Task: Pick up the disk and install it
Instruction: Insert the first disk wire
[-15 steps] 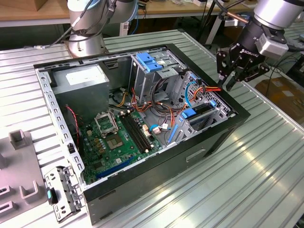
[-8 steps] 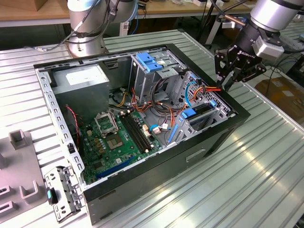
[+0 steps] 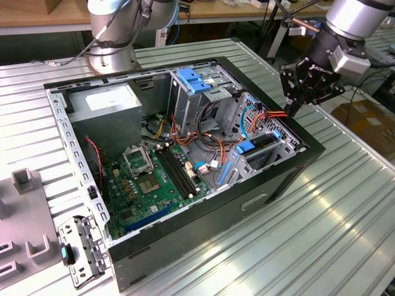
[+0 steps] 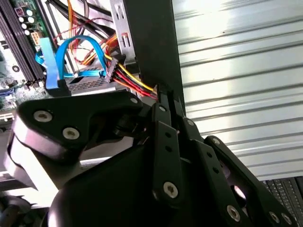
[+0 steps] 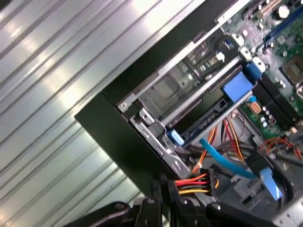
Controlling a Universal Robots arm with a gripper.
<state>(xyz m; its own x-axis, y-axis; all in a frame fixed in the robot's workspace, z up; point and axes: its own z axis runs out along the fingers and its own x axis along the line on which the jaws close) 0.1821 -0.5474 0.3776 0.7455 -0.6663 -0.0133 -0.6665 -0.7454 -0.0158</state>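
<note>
**Disk: sitting in the drive bay**

You've got the disk (image 3: 264,142) in the metal drive bay at the case corner on the exterior view's right. It's a flat slab, seen mostly edge-on. In the first wrist view the disk (image 5: 208,122) shows a dark side edge, with blue rail parts showing at both its ends. You can't see its label.

I am seeing a ribbed metal table (image 3: 321,222) carrying an open black computer case (image 3: 259,191), which is lying just beneath my pincer (image 3: 295,106). Far from the pincer, grey moulded fixtures (image 3: 24,209) and a small metal bracket (image 3: 79,251) are resting on the table.
</note>
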